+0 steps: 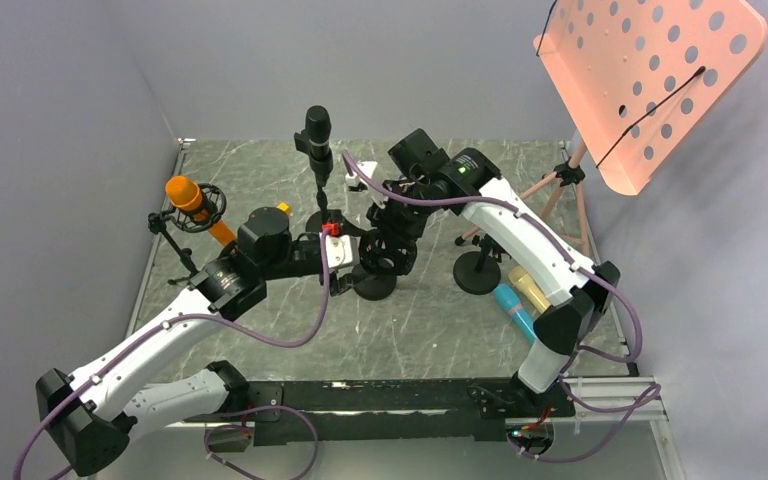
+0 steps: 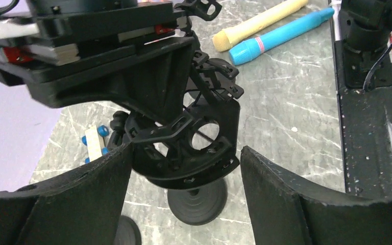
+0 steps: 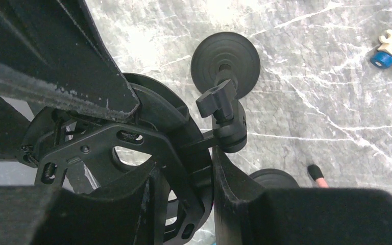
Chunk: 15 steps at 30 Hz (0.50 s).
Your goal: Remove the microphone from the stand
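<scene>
Your right gripper (image 3: 196, 189) is clenched on the rim of the black plastic lattice shock mount (image 2: 155, 135), which stands above a round matte base (image 2: 198, 201). Your left gripper (image 2: 186, 153) is released, its rough, grainy pads (image 2: 81, 199) flanking the mount. That wrist view shows the grey marbled desk (image 1: 410, 320) through the mount's ring. Only the overhead view shows the black cylindrical microphone (image 1: 318, 130), upright in its clip at 11 o'clock, apart from both grippers.

A pink music stand (image 1: 650, 80) sits in the upper right. Below it, a blue stick (image 1: 513, 310) lies beside a yellow stick (image 1: 530, 290).
</scene>
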Motion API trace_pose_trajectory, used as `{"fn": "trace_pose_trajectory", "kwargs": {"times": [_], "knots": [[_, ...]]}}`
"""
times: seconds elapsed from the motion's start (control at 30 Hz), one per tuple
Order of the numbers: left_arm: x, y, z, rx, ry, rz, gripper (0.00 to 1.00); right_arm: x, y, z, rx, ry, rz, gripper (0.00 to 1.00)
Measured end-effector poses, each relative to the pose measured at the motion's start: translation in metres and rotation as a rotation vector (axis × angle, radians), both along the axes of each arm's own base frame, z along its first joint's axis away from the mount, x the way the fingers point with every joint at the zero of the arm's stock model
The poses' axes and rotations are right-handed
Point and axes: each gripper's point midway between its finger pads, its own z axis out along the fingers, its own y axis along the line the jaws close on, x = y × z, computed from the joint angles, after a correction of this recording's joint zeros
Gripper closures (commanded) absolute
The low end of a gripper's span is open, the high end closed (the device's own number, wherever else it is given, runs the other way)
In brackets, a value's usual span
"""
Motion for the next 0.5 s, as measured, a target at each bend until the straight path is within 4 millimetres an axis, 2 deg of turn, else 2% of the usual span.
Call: {"fn": "trace_pose_trajectory", "kwargs": {"times": [0.17, 0.4, 0.43, 0.5], "knots": [[0.004, 0.002, -0.017, 0.026, -0.045, -0.001, 0.23, 0.004, 0.004, -0.013, -0.025, 0.034, 0.0, 1.0], [0.007, 0.011, -0.078, 0.115, -0.037, 0.017, 0.25, 0.002, 0.008, -0.071, -0.129, 0.172, 0.012, 1.0], [0.006, 0.012, -0.085, 0.12, -0.038, 0.013, 0.25, -0.001, 0.009, -0.077, -0.136, 0.197, 0.016, 1.0], [0.005, 0.013, -0.086, 0.109, -0.052, 0.014, 0.24, -0.002, 0.01, -0.077, -0.132, 0.204, 0.018, 1.0]]}}
